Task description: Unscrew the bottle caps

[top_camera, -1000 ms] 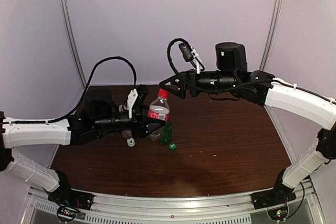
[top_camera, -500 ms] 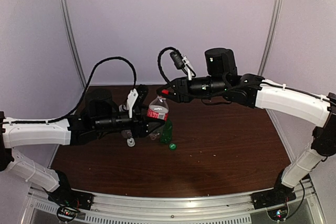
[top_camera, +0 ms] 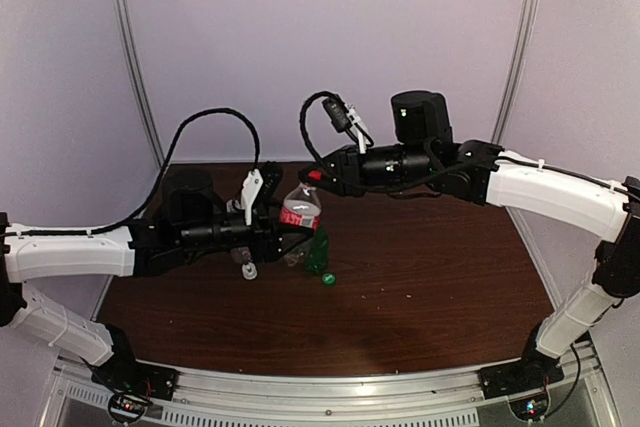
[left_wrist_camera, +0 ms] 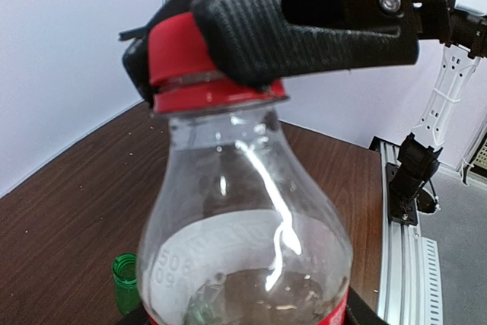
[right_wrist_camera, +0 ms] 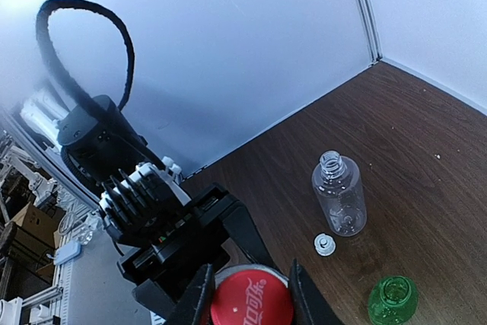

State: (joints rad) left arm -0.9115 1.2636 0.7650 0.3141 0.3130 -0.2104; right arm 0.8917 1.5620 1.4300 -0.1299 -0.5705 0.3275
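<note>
Counter (top_camera: 430, 277): dark wood-grain top; loose items grouped left of centre, near the back.

Left tool (top_camera: 288, 235): clenched on lower body of the red-label bottle, bracing it. Can't tell if the base clears the counter.

Right tool (top_camera: 322, 175): clamped on the red cap, one finger each side, reaching in from the right at neck height.

Red-label bottle (left_wrist_camera: 243, 218): clear, mostly empty, neck up w/ a slight lean toward the right arm. Cap on; ring under it looks seated. Status: in hand, not opened.

Green bottle (right_wrist_camera: 392, 300): upright on counter just beside the held one. Mouth open, threads bare. Status: done.

Clear bottle (right_wrist_camera: 339, 195): upright on counter, unlabelled, mouth open. Status: done.

Red cap (right_wrist_camera: 251, 300): on its bottle, logo up, pinched between the right tool's fingers (right_wrist_camera: 199, 298). No gap visible at the threads, so prob. little or no turn made.

White cap (right_wrist_camera: 325, 244): loose on counter, just beside clear bottle.

Green cap (top_camera: 328, 278): loose on counter, near green bottle's foot.

Tally, est.: 2 of 3 caps off, 1 left. Remaining work: twist red cap free while left tool holds firm, then lift it away.
</note>
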